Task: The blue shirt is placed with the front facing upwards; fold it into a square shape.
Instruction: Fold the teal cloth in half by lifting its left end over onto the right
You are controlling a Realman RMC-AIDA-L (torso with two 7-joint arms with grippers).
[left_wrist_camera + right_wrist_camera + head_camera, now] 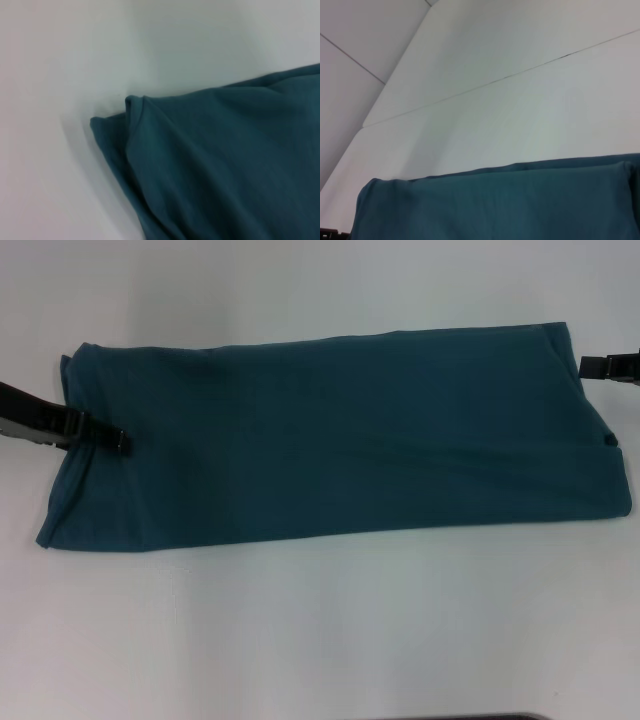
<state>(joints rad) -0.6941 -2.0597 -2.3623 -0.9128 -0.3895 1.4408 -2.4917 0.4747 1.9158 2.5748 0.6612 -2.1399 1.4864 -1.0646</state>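
Note:
The blue shirt lies on the white table as a long band running left to right, folded, with only plain teal cloth showing and no print in sight. My left gripper reaches in from the left and lies over the band's left end. My right gripper is at the band's far right top corner, just beside the cloth edge. The left wrist view shows a folded corner of the shirt. The right wrist view shows the shirt's long edge across the bottom.
The white table spreads all round the shirt, with wide bare room in front and behind. A thin seam crosses the table top in the right wrist view. A dark edge shows at the bottom of the head view.

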